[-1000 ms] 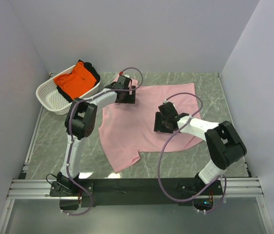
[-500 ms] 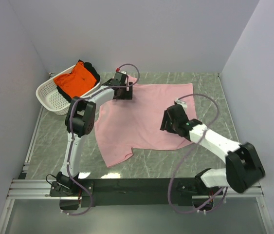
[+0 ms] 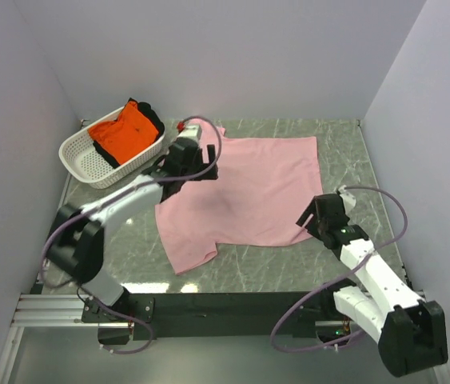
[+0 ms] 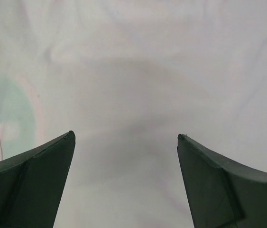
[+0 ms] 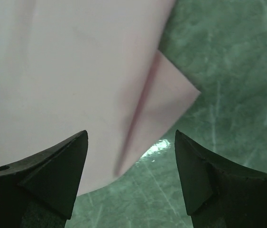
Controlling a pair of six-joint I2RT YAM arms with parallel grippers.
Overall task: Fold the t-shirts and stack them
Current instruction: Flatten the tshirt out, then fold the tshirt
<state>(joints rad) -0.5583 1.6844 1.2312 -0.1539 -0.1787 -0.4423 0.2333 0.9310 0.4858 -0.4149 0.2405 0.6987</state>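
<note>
1. Left of the left tool (image 4: 126,137), we see the orange t-shirt (image 3: 121,132) bundled in the basket (image 3: 81,164), not yet folded
2. The left tool, jaws apart and empty, hangs over the pink t-shirt (image 3: 240,192), which lies spread flat on the surface (image 3: 344,152)
3. The right tool (image 5: 131,135), jaws apart and empty, hovers over that shirt's near corner; we judge that no fold is made and all stacking remains
</note>
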